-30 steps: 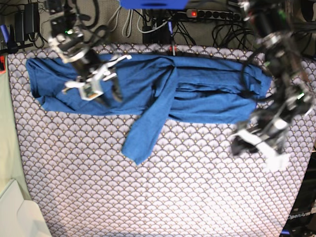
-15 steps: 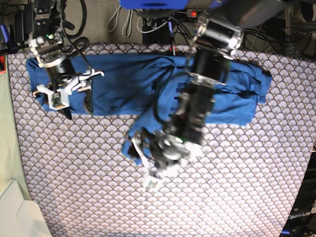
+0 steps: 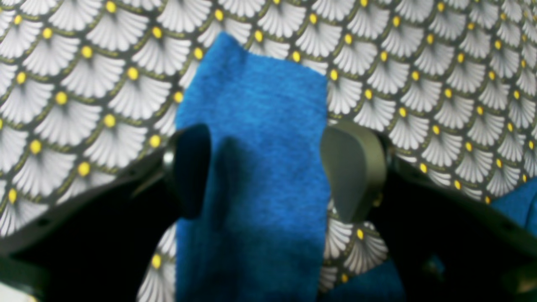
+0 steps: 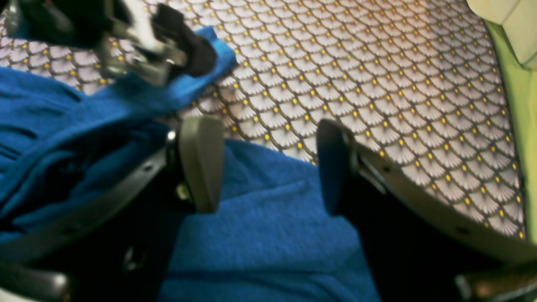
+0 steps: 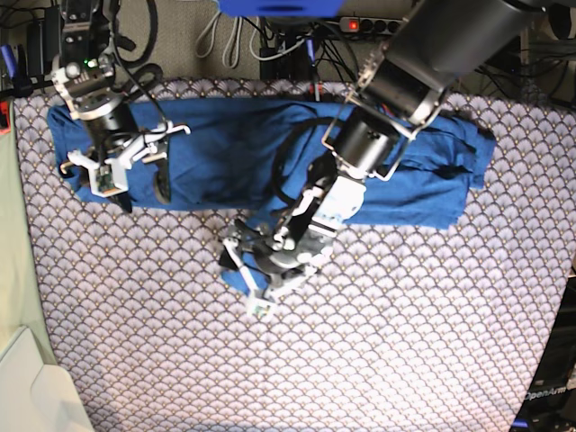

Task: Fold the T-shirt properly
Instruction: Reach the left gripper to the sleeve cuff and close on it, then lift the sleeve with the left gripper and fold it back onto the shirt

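Note:
The blue T-shirt (image 5: 225, 148) lies as a long band across the far side of the table, with one sleeve (image 5: 270, 216) trailing down toward the middle. My left gripper (image 5: 241, 274) is over that sleeve's end. In the left wrist view its fingers (image 3: 350, 167) stand open on either side of the sleeve (image 3: 251, 126), not pinching it. My right gripper (image 5: 142, 193) hovers at the shirt's left part near its lower edge. In the right wrist view the right gripper (image 4: 268, 167) is open, with only shirt cloth (image 4: 260, 235) beneath it.
A grey scallop-patterned tablecloth (image 5: 360, 342) covers the table. Cables and a power strip (image 5: 387, 25) lie behind the far edge. A pale green strip and a white box (image 5: 31, 387) border the left side. The left arm (image 5: 396, 81) reaches across the shirt's right half.
My left arm swung from the table's right side over to the sleeve end. The right gripper moved left along the shirt. Both grippers opened wider.

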`<state>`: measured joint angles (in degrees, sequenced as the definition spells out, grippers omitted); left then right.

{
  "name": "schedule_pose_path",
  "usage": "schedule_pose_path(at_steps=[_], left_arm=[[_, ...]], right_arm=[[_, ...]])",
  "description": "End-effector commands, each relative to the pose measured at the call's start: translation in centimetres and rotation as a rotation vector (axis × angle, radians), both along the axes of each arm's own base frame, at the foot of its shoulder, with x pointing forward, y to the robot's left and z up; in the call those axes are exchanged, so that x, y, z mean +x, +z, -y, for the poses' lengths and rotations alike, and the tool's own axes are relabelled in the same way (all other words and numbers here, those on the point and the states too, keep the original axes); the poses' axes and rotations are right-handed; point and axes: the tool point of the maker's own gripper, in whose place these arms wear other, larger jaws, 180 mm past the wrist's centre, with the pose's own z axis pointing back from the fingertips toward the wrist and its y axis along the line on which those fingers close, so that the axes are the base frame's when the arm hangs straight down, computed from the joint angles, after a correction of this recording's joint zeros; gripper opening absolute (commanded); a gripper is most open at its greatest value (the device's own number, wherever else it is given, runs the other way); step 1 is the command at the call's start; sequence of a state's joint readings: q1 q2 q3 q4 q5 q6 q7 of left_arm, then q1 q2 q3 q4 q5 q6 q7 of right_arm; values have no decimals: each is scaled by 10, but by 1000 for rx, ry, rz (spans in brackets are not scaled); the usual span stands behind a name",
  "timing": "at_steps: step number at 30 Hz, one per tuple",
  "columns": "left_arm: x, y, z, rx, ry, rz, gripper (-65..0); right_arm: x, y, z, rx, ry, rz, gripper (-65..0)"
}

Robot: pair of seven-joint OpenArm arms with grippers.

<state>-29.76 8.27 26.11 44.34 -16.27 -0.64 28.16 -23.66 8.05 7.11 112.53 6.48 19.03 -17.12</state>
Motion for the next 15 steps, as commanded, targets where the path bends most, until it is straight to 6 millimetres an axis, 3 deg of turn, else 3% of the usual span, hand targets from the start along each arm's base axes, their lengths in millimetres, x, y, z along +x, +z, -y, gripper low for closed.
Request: schedule_pose_path(at_steps=[1,10,15], left_arm=[[17,29,14,-37,-19,77,-217],[10,25,36,16,-123,92,-217],[10,10,25,106,-68,96,-217]], right_arm=[[4,14,-1,9,6,50,-284],[4,14,-1,10,7,51,-284],[4,14,-1,10,7,53,-284]])
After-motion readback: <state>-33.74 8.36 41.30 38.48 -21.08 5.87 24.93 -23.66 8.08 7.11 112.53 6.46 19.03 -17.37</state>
